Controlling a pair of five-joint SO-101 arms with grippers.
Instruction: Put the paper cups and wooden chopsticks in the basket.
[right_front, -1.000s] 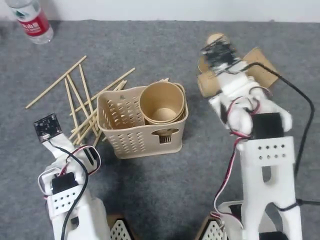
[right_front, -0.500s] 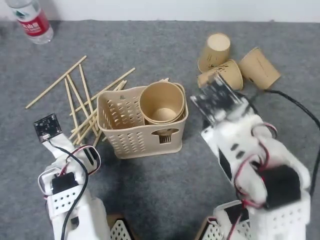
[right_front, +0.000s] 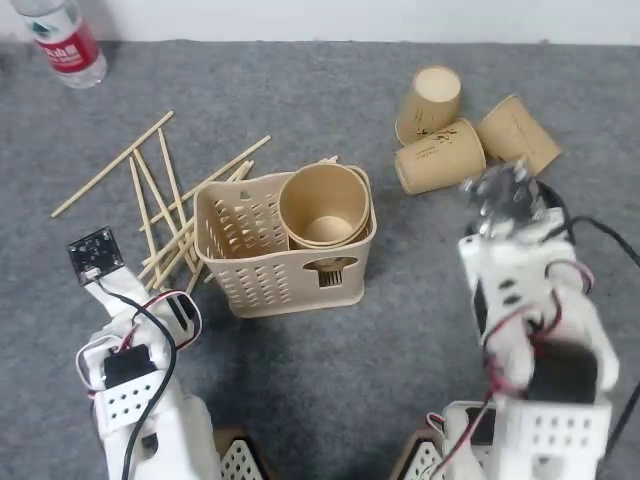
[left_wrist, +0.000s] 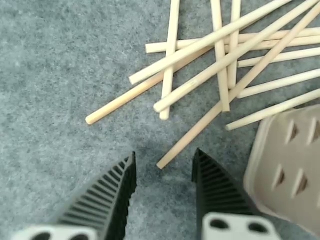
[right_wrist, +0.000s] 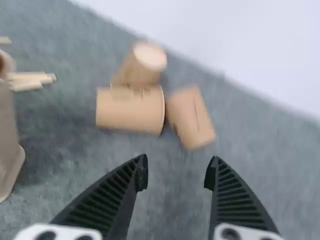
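Grey felt desk (right_front: 300, 90), white wall along the far edge, water bottle (right_front: 62, 40) in the far corner, out of play.

Left claw (left_wrist: 164, 156): roughly half open, empty, low over the felt. The nearest chopstick (left_wrist: 200, 132) has its end right between the fingertips. The rest of the chopsticks (left_wrist: 220, 55) lie crossed over one another just beyond the claw. A corner of the basket (left_wrist: 290, 165) is just beside one finger.

Right claw (right_wrist: 178, 160): a little over half open, empty, off the desk. Three loose cups (right_wrist: 130, 111) are ahead of it, two on their sides and one standing, bunched together, touching or nearly so. The nested cups (right_front: 322, 205) already stand in the basket, in the half nearer this claw.

Risks as I read them:
- If I close the left claw here, it pinches the stick at its very tip. I'd expect it to pivot or slip out on the lift, since most of its length hangs free.
- That stick passes under others in the pile, so pulling it may drag or scatter them.
- The finger next to the basket could catch the corner and shove a light basket sideways.
- The cups on their sides will roll if a finger nudges one before closing. Bumping one likely moves all three.
- Paper walls crush under a hard squeeze.
- Long sticks dropped into the free half could lever the basket over.
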